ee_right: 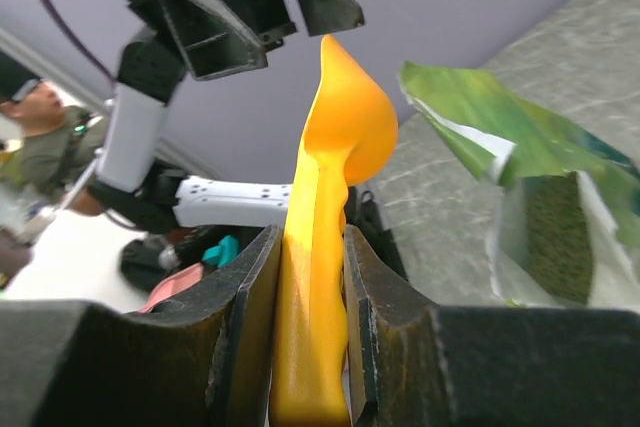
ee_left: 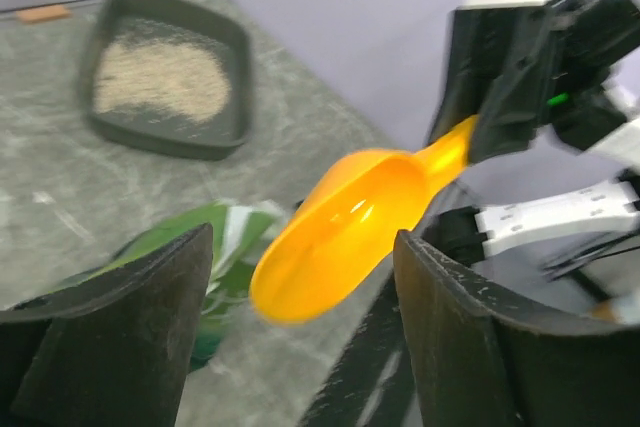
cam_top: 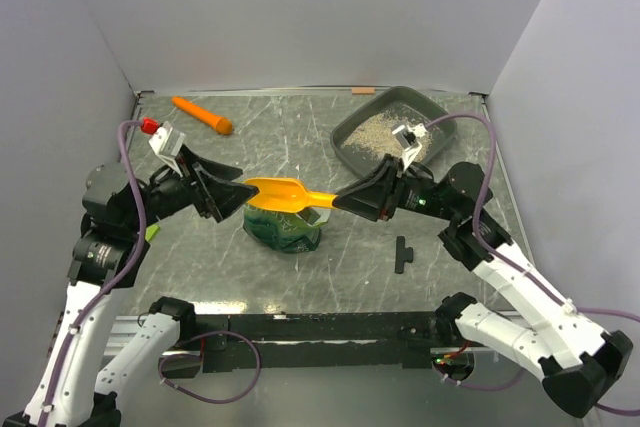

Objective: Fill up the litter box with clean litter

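a: box [cam_top: 350,137]: far right of the table, well apart from both grippers. stiff tray with low walls, judged steady under a pour. no need to hold it.
b: bag [cam_top: 285,232]?
a: green, glossy, soft. it lies under the scoop with its mouth open. it would likely slump if nudged.
b: grippers?
a: right gripper [ee_right: 310,237] pinches the scoop [cam_top: 285,194] by its handle. left gripper [ee_left: 300,247] is spread wide, jaws either side of the bowl, not touching it.
b: scoop handling?
a: light, stiff, smooth plastic. it may swivel in a narrow pinch once loaded. the handle is the right hold. bowl looks empty.
b: litter [cam_top: 385,125]?
a: thin patch in the box. loose granules that spill easily, so the bowl should stay level.
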